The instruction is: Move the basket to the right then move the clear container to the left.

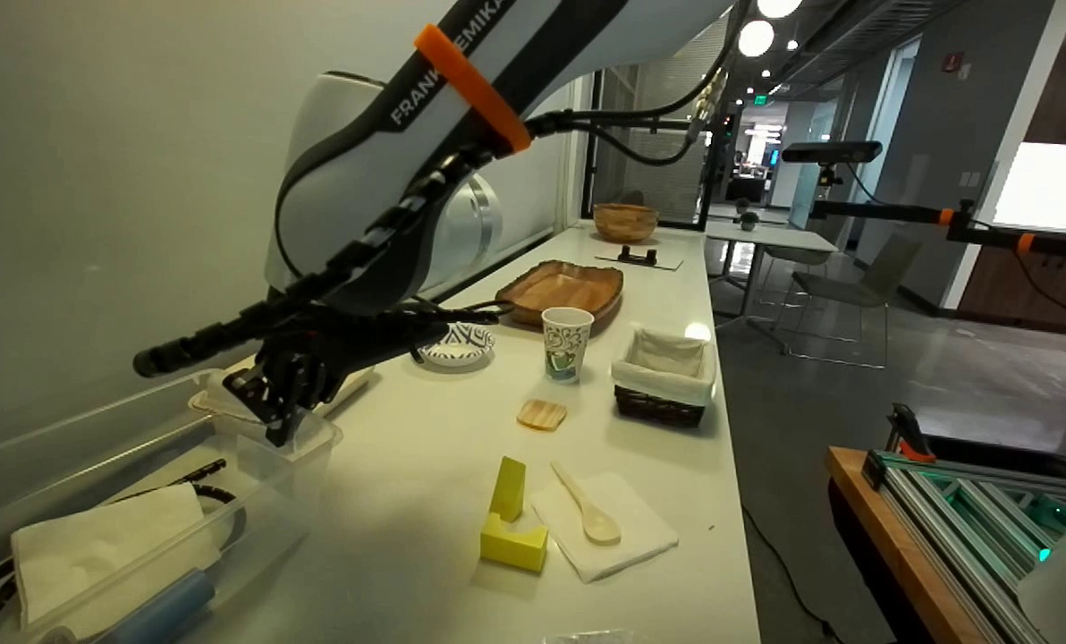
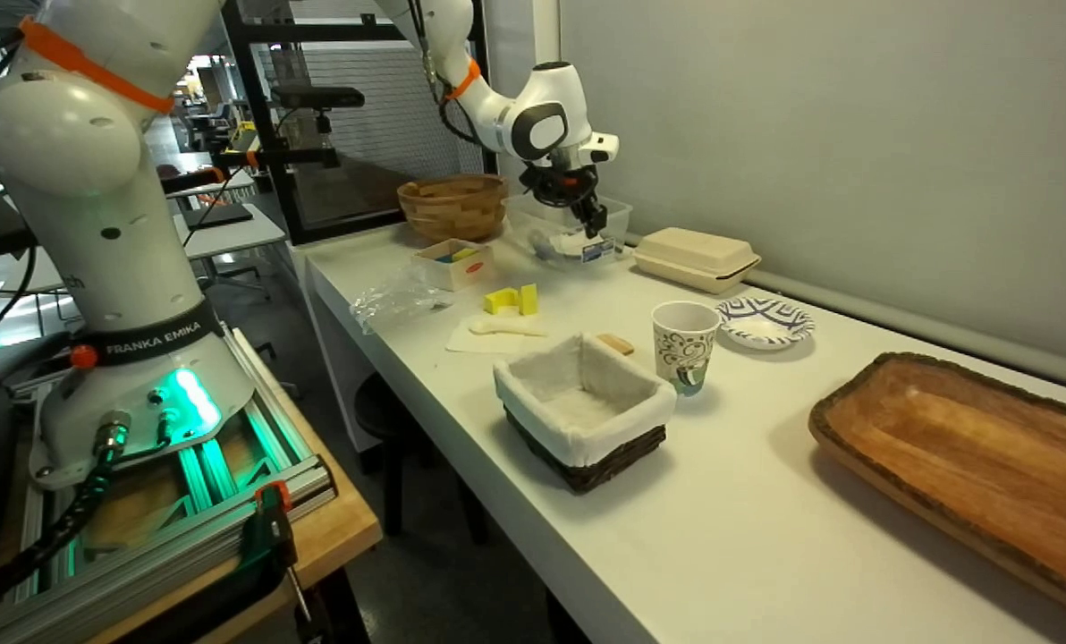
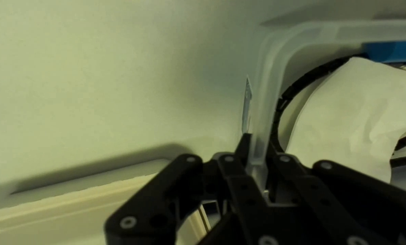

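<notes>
1. My fingers (image 3: 241, 180) are closed on the rim of the clear container (image 3: 267, 88), one on each side of its wall.
2. Contents observed in the container: a white sheet (image 3: 346, 126), a black segmented loop (image 3: 300, 81), and a blue object (image 3: 393, 51) whose identity I cannot tell.
3. A beige takeout box (image 2: 694, 255) lies just beside the container; contact between them I cannot confirm.
4. The lined basket (image 1: 663, 386) stands upright on the bench (image 1: 408, 501), near its edge and the paper cup (image 1: 564, 349), well apart from my fingers.

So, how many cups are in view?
1: the patterned cup, between the lined basket and the blue-patterned dish. Any inside the closed box would be hidden.
</notes>
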Motion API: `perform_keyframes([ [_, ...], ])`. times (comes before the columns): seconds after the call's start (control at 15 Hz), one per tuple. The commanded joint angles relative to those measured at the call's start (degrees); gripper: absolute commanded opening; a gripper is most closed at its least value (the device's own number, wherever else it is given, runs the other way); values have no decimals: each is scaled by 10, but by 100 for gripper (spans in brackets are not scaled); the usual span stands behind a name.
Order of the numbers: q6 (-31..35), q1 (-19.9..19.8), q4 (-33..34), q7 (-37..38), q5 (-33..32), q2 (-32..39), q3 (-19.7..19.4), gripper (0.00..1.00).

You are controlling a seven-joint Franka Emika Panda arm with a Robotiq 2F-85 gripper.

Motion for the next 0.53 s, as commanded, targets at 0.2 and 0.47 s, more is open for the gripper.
perform_keyframes([
  [0.2, -20, -19, 71, -67, -30, 47, 13, 2],
  [0.47, -29, -27, 80, -96, -33, 48, 19, 47],
])
